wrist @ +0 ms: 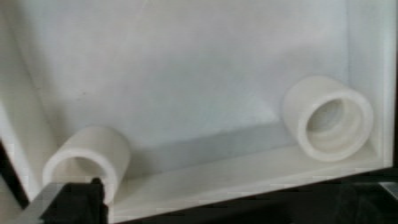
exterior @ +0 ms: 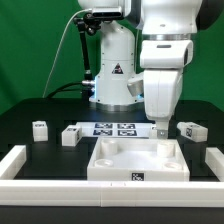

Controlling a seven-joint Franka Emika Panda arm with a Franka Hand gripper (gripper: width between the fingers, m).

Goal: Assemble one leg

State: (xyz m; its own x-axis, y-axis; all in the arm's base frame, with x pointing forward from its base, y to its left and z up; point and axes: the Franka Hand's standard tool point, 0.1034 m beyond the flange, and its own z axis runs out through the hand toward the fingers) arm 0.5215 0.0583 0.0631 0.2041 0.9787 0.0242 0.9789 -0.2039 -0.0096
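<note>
The large white panel (exterior: 135,160) lies on the black table with its recessed side up. My gripper (exterior: 160,128) is lowered at its back right corner in the exterior view. The wrist view is filled by the panel's inside (wrist: 178,90), with two round sockets (wrist: 329,118) (wrist: 89,155). One dark finger (wrist: 63,200) shows at the side, beside the nearer socket. The gripper (wrist: 205,205) looks open with nothing between the jaws. Three small white legs lie apart from it: one (exterior: 40,128) and another (exterior: 70,135) at the exterior view's left, and a third (exterior: 190,130) at its right.
The marker board (exterior: 113,128) lies behind the panel. A white fence runs along the left (exterior: 18,162), front (exterior: 60,190) and right (exterior: 214,165) of the work area. The robot's base (exterior: 112,75) stands at the back.
</note>
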